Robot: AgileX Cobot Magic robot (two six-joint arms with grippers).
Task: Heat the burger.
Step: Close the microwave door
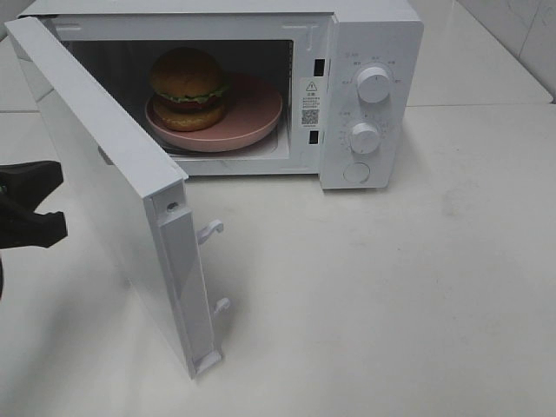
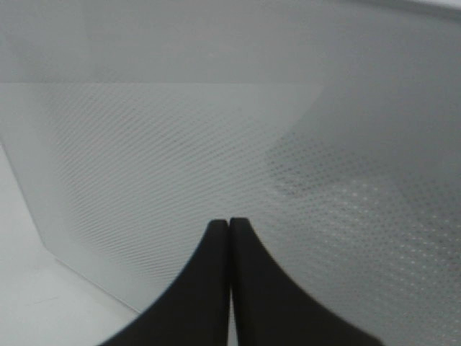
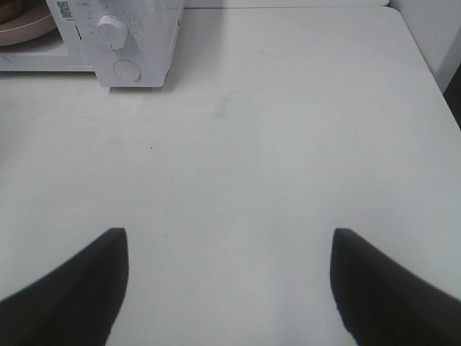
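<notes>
Checking the stills: the burger [image 1: 188,87] sat upright inside the microwave [image 1: 373,35] cavity, on the pink plate [image 1: 256,117], toward the plate's left side in the high view. Bun on top, lettuce frill showing. The plate rested on the cavity floor, close to the front opening.

The door [image 1: 104,182] was swung wide open, hinged on the left, with its free edge facing the camera. Two white latch hooks [image 1: 211,230] stuck out of that edge, one above the other.

Control panel was right of the cavity: upper knob [image 1: 374,84], lower knob [image 1: 365,137], round button [image 1: 356,172] below both. A warning sticker [image 1: 310,102] sat on the frame strip between cavity and panel.

The left gripper [image 2: 229,223] had its tips pressed together with nothing pinched. Its wrist view was filled by the door's dotted mesh window [image 2: 216,144], right in front of the tips. Couldn't tell whether they touched it. In the high view the left arm [image 1: 26,208] showed only as a black shape at the frame edge, on the outer side of the door.

The right gripper [image 3: 229,232] had its fingers [image 3: 86,288] spread wide and empty, over the bare white table [image 3: 274,144], well apart from the microwave. Its wrist view caught the microwave's front corner with the lower knob, the round button and a sliver of the pink plate.
</notes>
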